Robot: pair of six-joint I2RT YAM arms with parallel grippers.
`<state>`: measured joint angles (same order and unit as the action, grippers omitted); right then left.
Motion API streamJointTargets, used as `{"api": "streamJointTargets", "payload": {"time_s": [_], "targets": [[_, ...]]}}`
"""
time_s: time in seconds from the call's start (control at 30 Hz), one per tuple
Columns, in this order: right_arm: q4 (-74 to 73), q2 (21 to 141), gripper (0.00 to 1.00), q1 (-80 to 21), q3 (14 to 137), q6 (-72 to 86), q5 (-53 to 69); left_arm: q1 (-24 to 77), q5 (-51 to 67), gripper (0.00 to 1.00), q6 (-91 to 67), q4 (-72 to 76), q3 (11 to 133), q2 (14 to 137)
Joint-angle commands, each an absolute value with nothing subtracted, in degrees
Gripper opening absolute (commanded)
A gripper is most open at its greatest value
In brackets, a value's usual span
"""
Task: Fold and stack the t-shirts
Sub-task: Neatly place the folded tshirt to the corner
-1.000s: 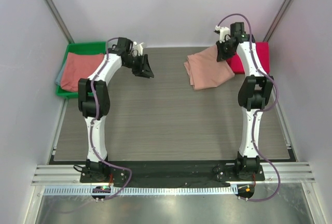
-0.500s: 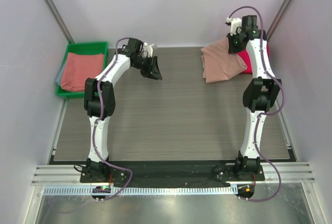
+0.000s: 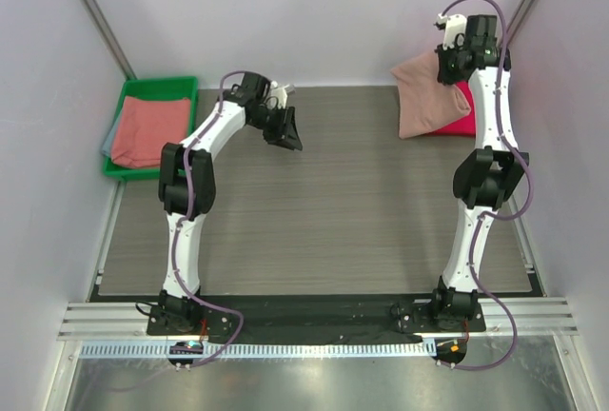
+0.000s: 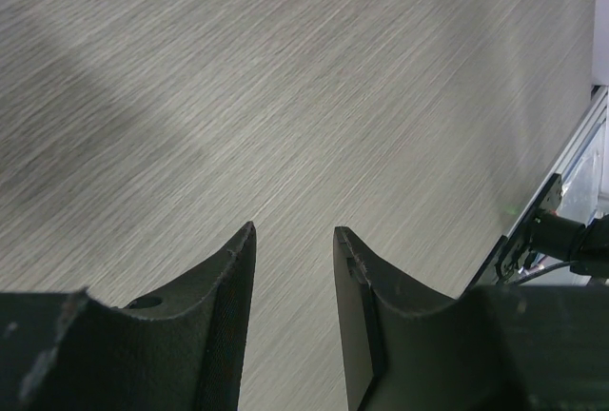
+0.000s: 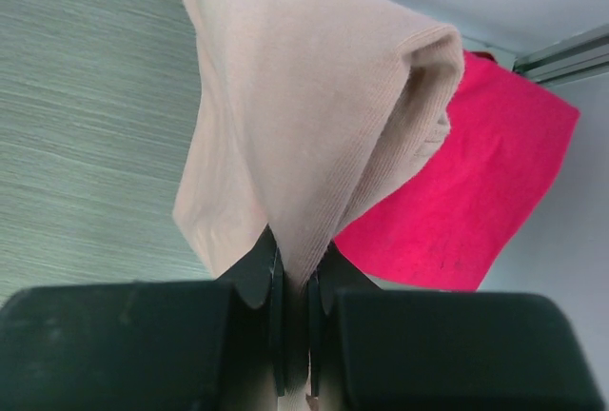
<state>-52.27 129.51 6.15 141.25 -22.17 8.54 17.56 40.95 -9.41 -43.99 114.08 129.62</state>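
My right gripper [image 3: 455,67] is shut on a folded salmon-pink t-shirt [image 3: 428,97] and holds it lifted at the table's far right, hanging over a bright magenta t-shirt [image 3: 461,124] that lies flat there. In the right wrist view the pink shirt [image 5: 314,126] is pinched between the jaws of the right gripper [image 5: 295,264], with the magenta shirt [image 5: 476,192] behind it. My left gripper [image 3: 287,135] is open and empty above the middle of the table; its wrist view shows the gripper [image 4: 293,232] over bare tabletop.
A green plastic bin [image 3: 135,88] at the far left holds a folded salmon t-shirt [image 3: 147,130] on a grey one. White walls close in on the sides and back. The grey wood-grain table [image 3: 314,230] has a metal rail at its near edge.
My right gripper has carried the pink t-shirt to the right and up, from the table's middle right to over the magenta one. My left gripper has moved a little right.
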Motion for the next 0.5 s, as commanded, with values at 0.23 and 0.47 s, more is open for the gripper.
{"api": "streamJointTargets", "payload": {"time_s": [0.23,0.47], "targets": [[-47.55,124.71,0.01,9.75,146.33,-22.06,7.21,18.72,40.96,0.4,-8.44,-43.07,116.45,129.9],[-45.79,129.37,0.01,14.05,147.92,-21.45,6.42,19.51,40.52,0.4,-8.09,-43.24,116.37,129.82]]}}
